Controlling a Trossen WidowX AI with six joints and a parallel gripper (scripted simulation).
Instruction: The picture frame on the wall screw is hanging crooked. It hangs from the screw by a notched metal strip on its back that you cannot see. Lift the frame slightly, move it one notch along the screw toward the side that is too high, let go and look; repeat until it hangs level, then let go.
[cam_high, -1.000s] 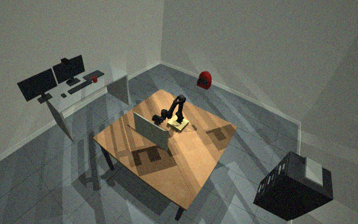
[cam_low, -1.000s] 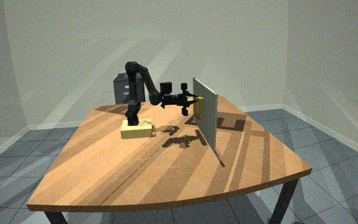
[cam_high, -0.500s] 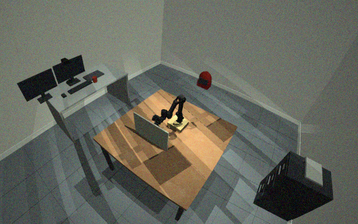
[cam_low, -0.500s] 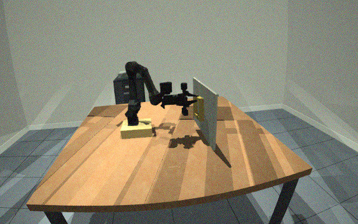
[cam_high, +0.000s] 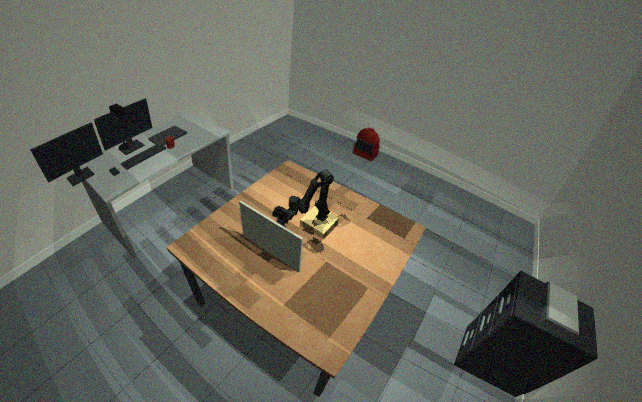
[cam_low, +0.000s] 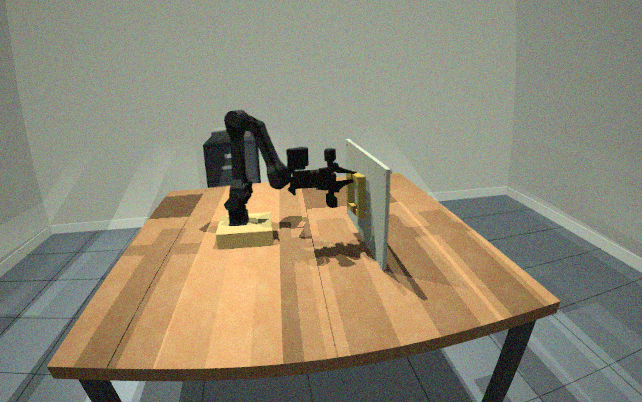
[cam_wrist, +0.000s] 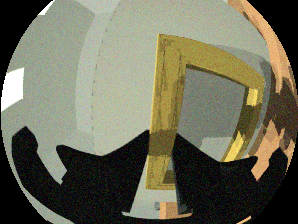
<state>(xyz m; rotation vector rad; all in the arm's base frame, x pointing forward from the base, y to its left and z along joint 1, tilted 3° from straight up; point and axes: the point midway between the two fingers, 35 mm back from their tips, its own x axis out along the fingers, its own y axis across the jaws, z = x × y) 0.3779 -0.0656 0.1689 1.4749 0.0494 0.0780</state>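
The golden picture frame (cam_low: 360, 197) (cam_wrist: 169, 85) is in front of the grey-white upright panel (cam_high: 270, 237) (cam_low: 376, 205) (cam_wrist: 125, 75). In the wrist view its top bar slopes down to the right and its left bar leans a little; with the lens distortion I cannot tell how level it is. My gripper (cam_low: 354, 176) (cam_wrist: 160, 135) is shut on the frame's left bar, low on that bar in the wrist view. The screw and the notched strip are hidden. In the top view the panel hides the frame and my fingertips.
The panel stands upright on the wooden table (cam_high: 370, 255) (cam_low: 240, 310). The arm's base stands on a yellow block (cam_high: 320, 227) (cam_low: 245, 239). A desk with monitors (cam_high: 67, 150), a red backpack (cam_high: 367, 142) and a dark cabinet (cam_high: 520, 345) (cam_low: 215, 162) are away from the table.
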